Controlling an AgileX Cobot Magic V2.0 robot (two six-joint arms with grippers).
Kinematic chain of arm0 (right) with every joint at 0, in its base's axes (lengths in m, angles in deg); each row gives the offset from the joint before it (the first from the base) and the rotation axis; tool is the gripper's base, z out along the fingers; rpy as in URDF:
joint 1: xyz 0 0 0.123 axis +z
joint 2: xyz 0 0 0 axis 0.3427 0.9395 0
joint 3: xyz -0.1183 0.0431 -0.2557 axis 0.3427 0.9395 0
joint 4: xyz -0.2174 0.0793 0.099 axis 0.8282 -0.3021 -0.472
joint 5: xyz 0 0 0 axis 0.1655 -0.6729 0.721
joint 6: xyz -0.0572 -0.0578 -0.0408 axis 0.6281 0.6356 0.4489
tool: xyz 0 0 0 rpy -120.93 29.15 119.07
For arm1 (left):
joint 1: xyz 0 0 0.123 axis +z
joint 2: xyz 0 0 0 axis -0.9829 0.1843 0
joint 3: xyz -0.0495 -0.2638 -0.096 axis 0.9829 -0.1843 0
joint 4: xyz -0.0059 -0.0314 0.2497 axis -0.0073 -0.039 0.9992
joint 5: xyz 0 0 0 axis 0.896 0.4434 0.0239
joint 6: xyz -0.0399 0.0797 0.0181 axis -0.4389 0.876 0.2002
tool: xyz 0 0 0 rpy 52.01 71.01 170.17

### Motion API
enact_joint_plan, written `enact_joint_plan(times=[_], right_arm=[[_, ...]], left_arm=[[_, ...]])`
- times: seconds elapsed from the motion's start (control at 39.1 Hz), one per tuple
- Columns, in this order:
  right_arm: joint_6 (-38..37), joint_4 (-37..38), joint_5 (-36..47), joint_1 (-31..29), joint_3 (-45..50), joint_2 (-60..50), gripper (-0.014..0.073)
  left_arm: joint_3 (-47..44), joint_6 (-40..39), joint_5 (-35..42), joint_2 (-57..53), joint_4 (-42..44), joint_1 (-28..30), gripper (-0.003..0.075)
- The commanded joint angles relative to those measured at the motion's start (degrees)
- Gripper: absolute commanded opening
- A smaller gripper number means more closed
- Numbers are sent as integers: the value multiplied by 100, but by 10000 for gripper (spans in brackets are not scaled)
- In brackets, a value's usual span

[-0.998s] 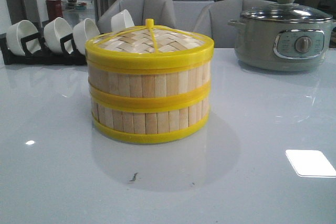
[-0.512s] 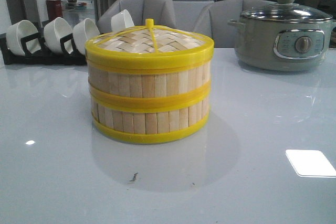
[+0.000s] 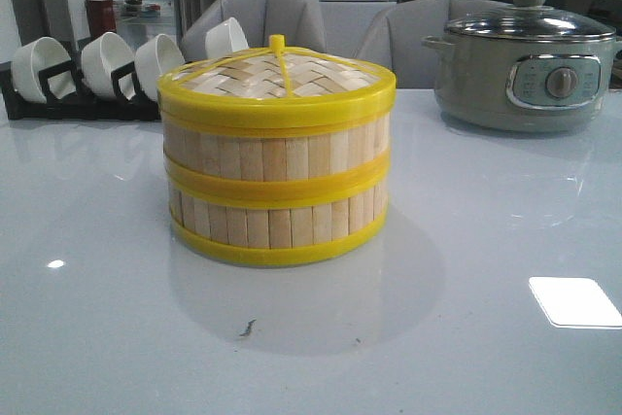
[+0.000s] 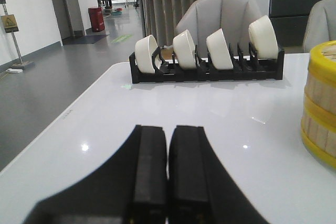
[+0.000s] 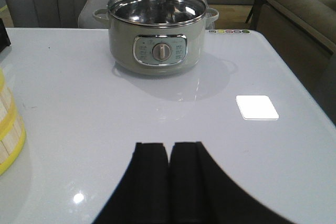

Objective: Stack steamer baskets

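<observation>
Two steamer baskets stand stacked in the middle of the table, the upper one (image 3: 277,153) on the lower one (image 3: 277,225), with the woven yellow-rimmed lid (image 3: 277,80) on top. The stack's edge shows in the left wrist view (image 4: 321,103) and in the right wrist view (image 5: 8,124). My left gripper (image 4: 168,129) is shut and empty, low over the table, apart from the stack. My right gripper (image 5: 169,146) is shut and empty, apart from the stack on its other side. Neither gripper shows in the front view.
A black rack with white bowls (image 3: 87,75) stands at the back left, also in the left wrist view (image 4: 205,59). A grey-green electric pot with a glass lid (image 3: 525,60) stands at the back right, also in the right wrist view (image 5: 156,32). Chairs stand behind the table.
</observation>
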Motion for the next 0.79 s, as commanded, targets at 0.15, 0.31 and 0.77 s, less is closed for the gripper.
enact_joint_plan(times=[0.15,0.31,0.77], right_arm=[[34,28,507,-41,-158,56,55],[34,28,507,-41,-158,56,55],[-25,-269,491,-35,53,-236,55]], left_arm=[[-2,-45,436,-77,5,-3,92],[-2,-45,436,-77,5,-3,92],[-2,-45,436,-77,5,-3,92]])
